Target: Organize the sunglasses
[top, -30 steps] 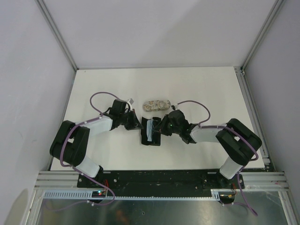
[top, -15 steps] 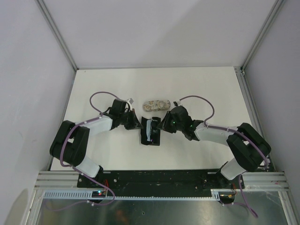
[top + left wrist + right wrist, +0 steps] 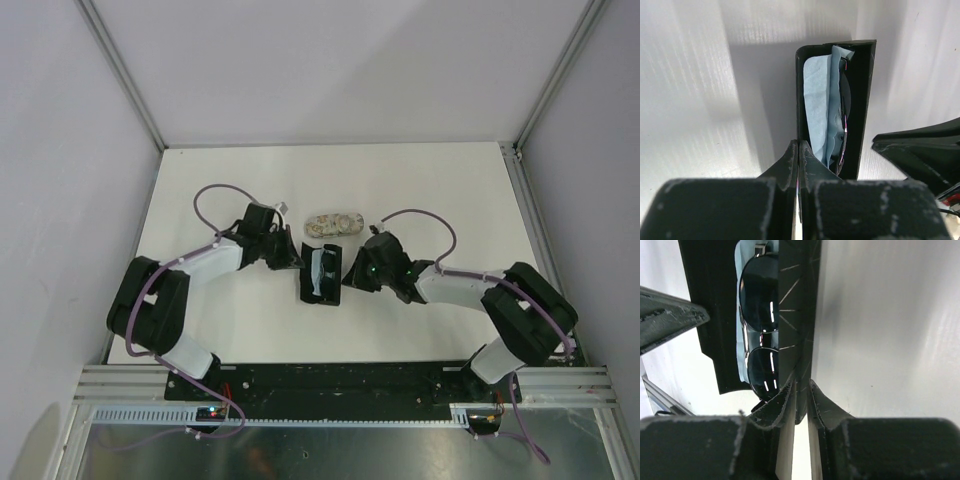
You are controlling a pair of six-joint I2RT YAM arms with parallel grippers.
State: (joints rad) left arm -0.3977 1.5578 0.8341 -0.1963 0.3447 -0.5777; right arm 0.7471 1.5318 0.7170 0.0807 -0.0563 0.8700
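Note:
An open black case lies mid-table, and in it one pair of sunglasses with a thin wire frame rests on a blue cloth. The dark rounded lenses show in the right wrist view. My left gripper is at the case's left side, its jaws pressed together on the end of the left wall. At the right side, my right gripper is nearly shut just beside the case's thin right flap, not holding it. The chunky black pair is out of view.
A beige patterned oval case lies just behind the black case. The left arm's cable and the right arm's cable loop over the white table. Grey walls stand round the table on three sides.
The black case has shifted a little away from the arm bases and straightened, with the left gripper moving along. The right gripper stayed nearly shut and moved off the flap to the right, slightly nearer the bases.

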